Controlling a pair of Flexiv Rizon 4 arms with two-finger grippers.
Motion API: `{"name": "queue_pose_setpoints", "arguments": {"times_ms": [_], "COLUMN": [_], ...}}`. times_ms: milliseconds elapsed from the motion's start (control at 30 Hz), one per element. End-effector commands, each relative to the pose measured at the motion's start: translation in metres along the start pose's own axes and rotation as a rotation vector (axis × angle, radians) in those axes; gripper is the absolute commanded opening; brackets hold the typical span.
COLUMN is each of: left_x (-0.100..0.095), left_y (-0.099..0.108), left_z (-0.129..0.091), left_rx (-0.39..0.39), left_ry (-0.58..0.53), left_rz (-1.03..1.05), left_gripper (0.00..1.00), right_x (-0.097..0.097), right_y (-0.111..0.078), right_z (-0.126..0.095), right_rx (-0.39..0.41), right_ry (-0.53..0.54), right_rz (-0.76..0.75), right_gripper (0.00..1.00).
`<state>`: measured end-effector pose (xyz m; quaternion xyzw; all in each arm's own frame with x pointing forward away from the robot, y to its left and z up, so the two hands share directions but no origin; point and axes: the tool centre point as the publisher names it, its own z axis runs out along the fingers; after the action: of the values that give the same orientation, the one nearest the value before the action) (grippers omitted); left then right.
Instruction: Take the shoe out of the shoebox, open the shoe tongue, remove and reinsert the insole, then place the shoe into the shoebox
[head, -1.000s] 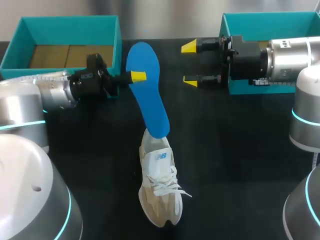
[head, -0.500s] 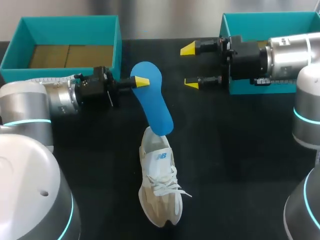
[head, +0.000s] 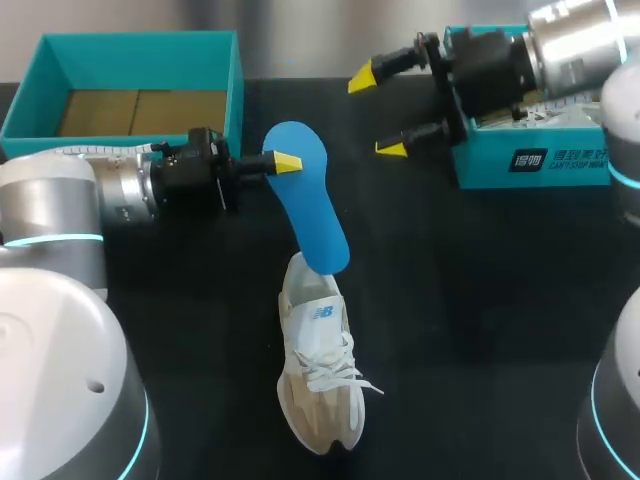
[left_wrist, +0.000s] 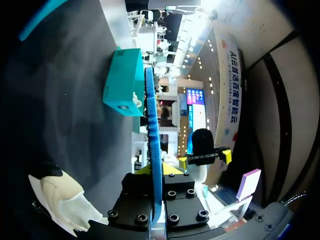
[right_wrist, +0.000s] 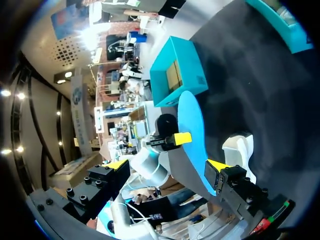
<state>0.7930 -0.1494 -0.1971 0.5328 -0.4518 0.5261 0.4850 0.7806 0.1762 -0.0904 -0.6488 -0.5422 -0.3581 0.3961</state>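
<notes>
A white and beige shoe (head: 320, 370) lies on the black table, toe toward the front edge. A blue insole (head: 308, 200) stands slanted, its lower end at the shoe's opening. My left gripper (head: 283, 161) is shut on the insole's upper end. In the left wrist view the insole (left_wrist: 152, 125) runs edge-on out from between the fingers, with the shoe (left_wrist: 60, 200) beside it. My right gripper (head: 377, 114) hangs open and empty above the table, right of the insole. Its wrist view looks onto the insole (right_wrist: 192, 130) and the shoe (right_wrist: 240, 150).
An open teal shoebox (head: 235, 90) with a brown floor stands at the back left, just behind my left arm. A second teal box part (head: 530, 165) sits at the back right under my right arm. Bare black tabletop surrounds the shoe.
My left gripper brought the insole down and slightly right, toward the shoe. My right arm tilted, its fingers still wide apart.
</notes>
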Motion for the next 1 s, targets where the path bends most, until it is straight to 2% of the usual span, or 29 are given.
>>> {"name": "queue_pose_setpoints", "arguments": {"times_ms": [33,233,367,800,1000], "left_x": [0.001,0.001,0.001,0.001,0.001], "left_y": [0.001,0.001,0.001,0.001,0.001], "left_z": [0.0,0.0,0.0,0.0,0.0], "left_rx": [0.002,0.002,0.002,0.002,0.002], "left_ry": [-0.003,-0.003,-0.003,-0.003,-0.003], "left_rz": [0.001,0.001,0.001,0.001,0.001], "left_gripper": [0.0,0.0,0.0,0.0,0.0], "right_x": [0.023,0.043,0.049,0.056,0.062], "right_y": [0.007,0.01,0.01,-0.003,-0.012], "right_z": [-0.004,-0.006,-0.004,0.018,0.03], "right_rx": [0.028,0.033,0.033,0.054,0.048], "right_ry": [-0.401,-0.646,-0.766,-1.031,-1.11], "right_rz": [0.007,0.055,0.066,0.03,0.002], "right_gripper": [1.0,1.0,1.0,1.0,1.0]}}
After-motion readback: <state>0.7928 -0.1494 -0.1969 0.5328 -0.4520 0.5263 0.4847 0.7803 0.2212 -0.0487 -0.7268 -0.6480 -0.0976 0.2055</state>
